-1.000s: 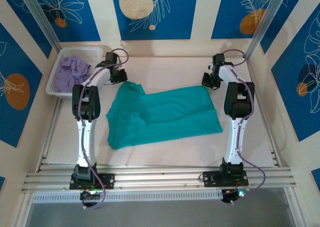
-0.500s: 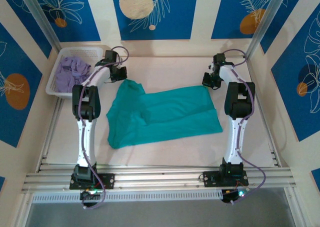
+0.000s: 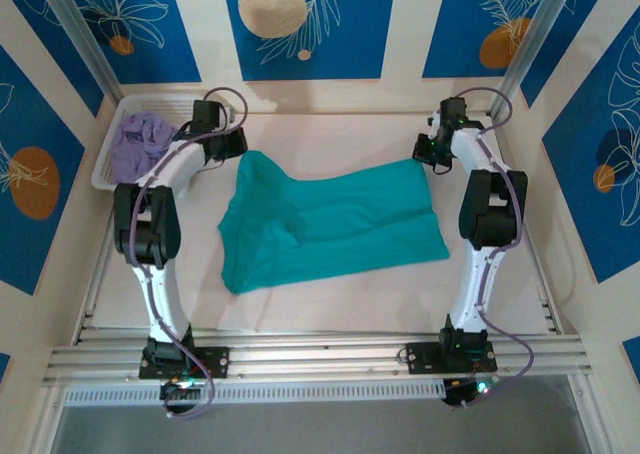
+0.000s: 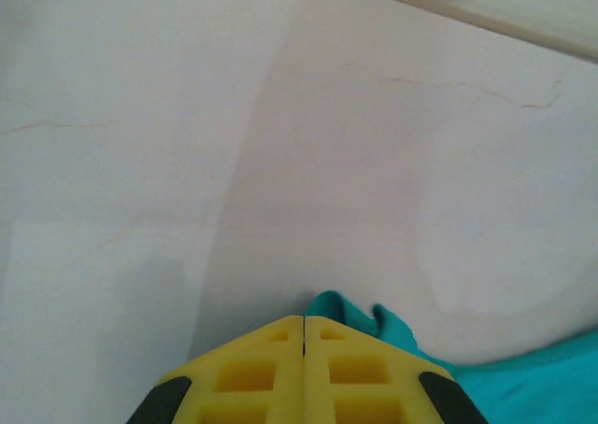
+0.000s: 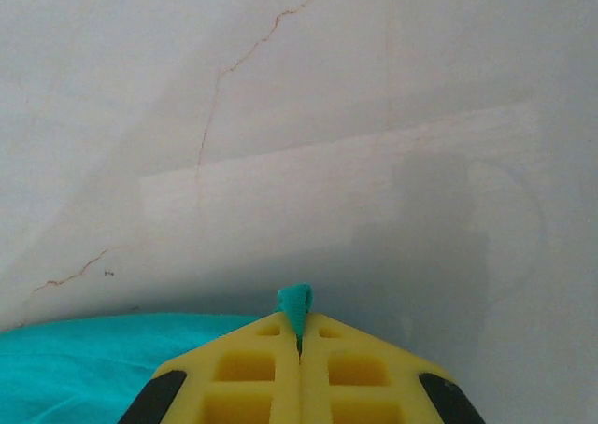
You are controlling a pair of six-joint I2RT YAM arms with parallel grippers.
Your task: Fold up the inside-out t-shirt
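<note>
T-shirt [image 3: 330,224] lies spread, its long axis running left to right.

Robot lab test cell. Aluminium extrusion frame [image 3: 320,356] along near edge; left arm [image 3: 160,284], right arm [image 3: 470,274] bolted to it; pale tabletop [image 3: 330,309]; printed blue leaf-pattern backdrop panels [image 3: 340,34] as walls.

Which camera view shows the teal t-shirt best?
The top external view: the whole t-shirt lies spread on the table. The left wrist view gives a bunched corner at the left gripper; the right wrist view, a tip pinched in the right gripper.
</note>
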